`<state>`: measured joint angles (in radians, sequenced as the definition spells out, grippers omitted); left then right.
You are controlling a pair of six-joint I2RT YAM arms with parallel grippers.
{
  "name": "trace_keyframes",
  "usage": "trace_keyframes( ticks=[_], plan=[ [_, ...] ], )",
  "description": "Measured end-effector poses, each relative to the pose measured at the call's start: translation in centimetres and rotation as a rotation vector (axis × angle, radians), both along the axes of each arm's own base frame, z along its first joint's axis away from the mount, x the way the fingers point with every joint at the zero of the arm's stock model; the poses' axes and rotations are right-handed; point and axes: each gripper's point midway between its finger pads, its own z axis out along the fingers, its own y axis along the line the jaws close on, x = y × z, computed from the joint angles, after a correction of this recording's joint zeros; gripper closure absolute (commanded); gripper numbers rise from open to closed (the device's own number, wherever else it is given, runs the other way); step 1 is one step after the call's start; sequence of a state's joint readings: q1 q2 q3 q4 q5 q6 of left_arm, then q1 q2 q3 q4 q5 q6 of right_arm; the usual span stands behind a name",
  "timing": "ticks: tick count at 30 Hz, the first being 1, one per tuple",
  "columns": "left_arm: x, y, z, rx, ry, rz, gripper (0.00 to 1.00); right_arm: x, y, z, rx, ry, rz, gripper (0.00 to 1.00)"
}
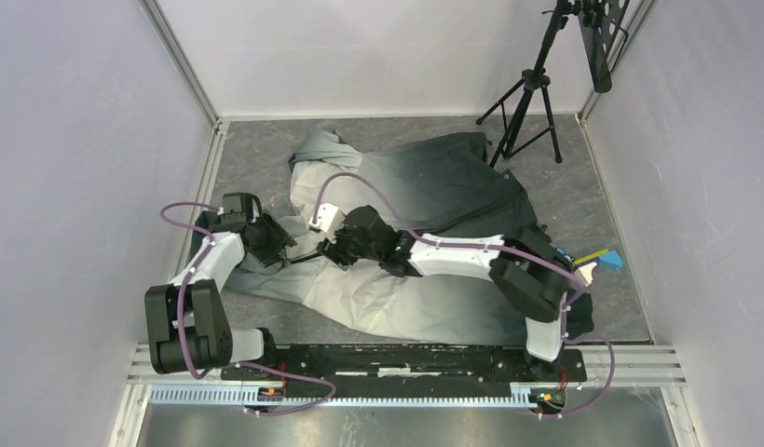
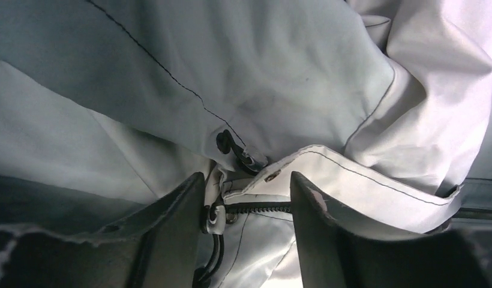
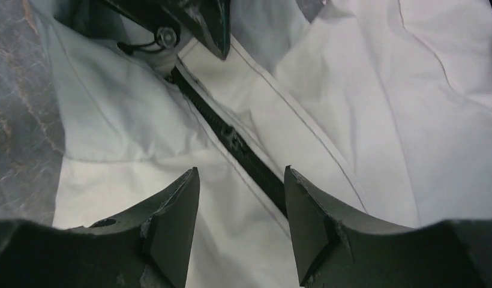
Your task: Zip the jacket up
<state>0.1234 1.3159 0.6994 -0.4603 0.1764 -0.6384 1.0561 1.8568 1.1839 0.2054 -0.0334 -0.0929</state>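
Since left tool point(image 2: 245, 183) is spread, clamping nothing, over pale hem point(image 2: 351, 174) where zipper point(image 2: 255, 208) starts: close on hem first, anchor it. Right tool point(image 3: 240, 177), also spread, empty, above track just right. Bump point(image 3: 231, 135) on track likely slider; pinch there, draw far-right, keep fabric taut. Jacket point(image 1: 425, 186) across desk point(image 1: 611, 186), pale end left, dark end right.
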Motion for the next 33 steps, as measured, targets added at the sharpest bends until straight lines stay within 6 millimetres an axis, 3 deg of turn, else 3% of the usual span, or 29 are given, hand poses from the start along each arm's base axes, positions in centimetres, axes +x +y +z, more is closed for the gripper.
trace_keyframes(
  ticks=[7,11,15,23,33],
  plan=[
    [-0.2,0.1,-1.3,-0.026,0.013,0.009,0.58,1.0,5.6,-1.1,-0.067,-0.107,0.03,0.4],
    [-0.3,0.3,-1.8,-0.039,0.021,0.01,0.67,1.0,6.6,-2.3,-0.113,-0.136,0.024,0.4],
    [-0.1,0.4,-1.7,-0.048,0.012,0.009,0.72,0.9,6.2,-3.6,-0.163,-0.141,0.008,0.4],
    [-0.1,0.4,-1.6,-0.057,0.005,0.002,0.75,2.0,4.9,-3.9,-0.199,-0.169,-0.08,0.43],
    [0.2,0.1,-1.7,-0.076,-0.006,-0.005,0.8,1.9,5.0,-4.7,-0.204,-0.177,-0.102,0.43]
  ],
)
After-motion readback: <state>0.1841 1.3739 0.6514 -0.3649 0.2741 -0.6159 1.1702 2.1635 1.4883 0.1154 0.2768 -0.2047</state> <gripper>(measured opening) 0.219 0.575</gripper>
